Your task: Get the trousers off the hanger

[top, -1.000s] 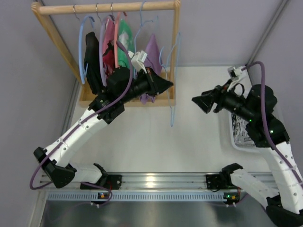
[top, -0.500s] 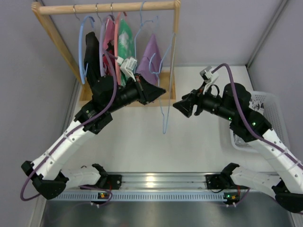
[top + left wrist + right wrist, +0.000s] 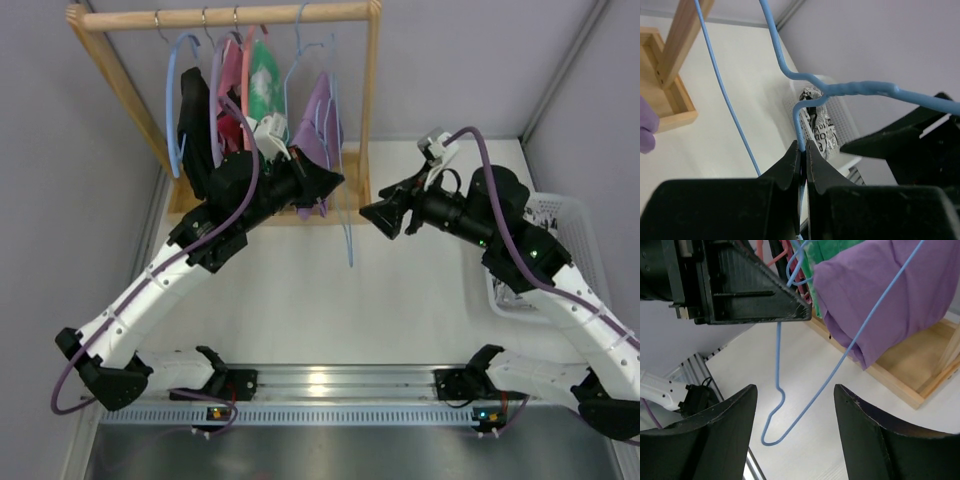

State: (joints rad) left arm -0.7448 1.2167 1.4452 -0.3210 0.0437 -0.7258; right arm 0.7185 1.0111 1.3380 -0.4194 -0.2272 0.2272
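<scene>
Left wrist, hanger clamped in left gripper

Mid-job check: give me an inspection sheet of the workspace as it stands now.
Surface: white table.
Job's things: hanger bare, hook above the left gripper; trousers lying in the basket.
Clutter: wooden rack with purple garment, green top and others hanging.
Grippers: left gripper shut on the hanger wire; right gripper open, holding nothing.
Cables: purple cable arching over each wrist.
Surroundings: grey wall.
</scene>
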